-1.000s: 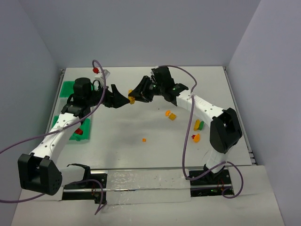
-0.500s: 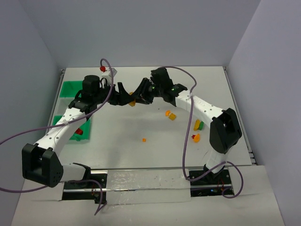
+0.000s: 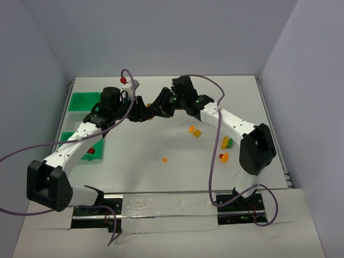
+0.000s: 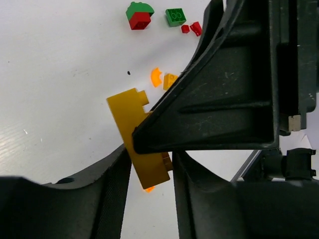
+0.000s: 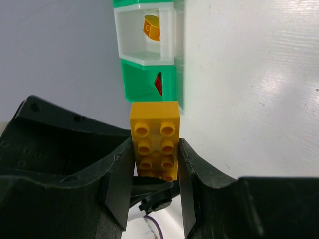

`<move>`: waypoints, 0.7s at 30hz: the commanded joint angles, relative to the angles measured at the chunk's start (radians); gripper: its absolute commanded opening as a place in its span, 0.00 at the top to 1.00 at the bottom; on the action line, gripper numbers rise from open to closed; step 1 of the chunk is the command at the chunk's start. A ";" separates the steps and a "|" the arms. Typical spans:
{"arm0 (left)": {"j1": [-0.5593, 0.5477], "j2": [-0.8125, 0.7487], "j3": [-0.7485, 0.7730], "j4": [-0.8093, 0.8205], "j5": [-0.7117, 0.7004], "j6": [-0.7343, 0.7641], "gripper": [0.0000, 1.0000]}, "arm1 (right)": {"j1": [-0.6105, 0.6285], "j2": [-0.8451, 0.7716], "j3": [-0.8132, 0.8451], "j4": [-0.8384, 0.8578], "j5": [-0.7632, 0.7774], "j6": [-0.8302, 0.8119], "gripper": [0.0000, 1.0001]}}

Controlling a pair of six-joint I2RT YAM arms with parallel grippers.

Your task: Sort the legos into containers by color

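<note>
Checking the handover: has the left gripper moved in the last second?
Yes. Seen from above, the left gripper has moved right, away from the green bin and up to the right gripper, which holds the yellow brick.

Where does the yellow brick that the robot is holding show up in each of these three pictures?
Top external: the yellow brick is a speck at centre-back, mostly hidden where the two tools meet.
Left wrist: centre, edge-on and tilted, running down between the near fingers.
Right wrist: lower centre, studs facing the camera, clamped in the right tool.
Shared landmark: the right tool, at the brick in all three views.
</note>
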 commanded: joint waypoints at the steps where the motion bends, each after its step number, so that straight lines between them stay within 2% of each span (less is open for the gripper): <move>1: 0.002 0.008 0.048 -0.011 -0.097 0.010 0.76 | 0.012 -0.020 0.013 0.054 -0.056 0.016 0.90; 3: 0.013 0.004 0.046 -0.018 -0.108 0.011 0.91 | 0.013 -0.022 0.002 0.057 -0.054 0.013 0.81; 4: 0.024 -0.003 0.042 -0.024 -0.110 0.010 1.00 | 0.011 -0.026 -0.007 0.062 -0.053 0.012 0.70; 6: 0.040 -0.018 0.033 -0.030 -0.102 0.011 1.00 | 0.007 -0.031 -0.015 0.067 -0.053 0.007 0.56; 8: 0.077 -0.046 0.013 -0.044 -0.094 0.029 1.00 | -0.004 -0.038 -0.029 0.071 -0.054 0.004 0.30; 11: 0.121 -0.081 -0.016 -0.088 -0.088 0.063 1.00 | -0.043 -0.054 -0.037 0.068 -0.054 -0.025 0.15; 13: 0.188 -0.130 -0.038 -0.131 -0.081 0.116 1.00 | -0.081 -0.068 -0.044 0.060 -0.049 -0.054 0.03; 14: 0.214 -0.151 -0.045 -0.154 -0.083 0.134 1.00 | -0.101 -0.075 -0.046 0.057 -0.048 -0.081 0.00; 18: 0.377 -0.183 -0.052 -0.310 -0.122 0.292 1.00 | -0.201 -0.118 -0.025 -0.020 -0.024 -0.236 0.00; 21: 0.481 -0.158 -0.032 -0.386 -0.209 0.403 1.00 | -0.216 -0.132 0.019 -0.131 0.031 -0.499 0.00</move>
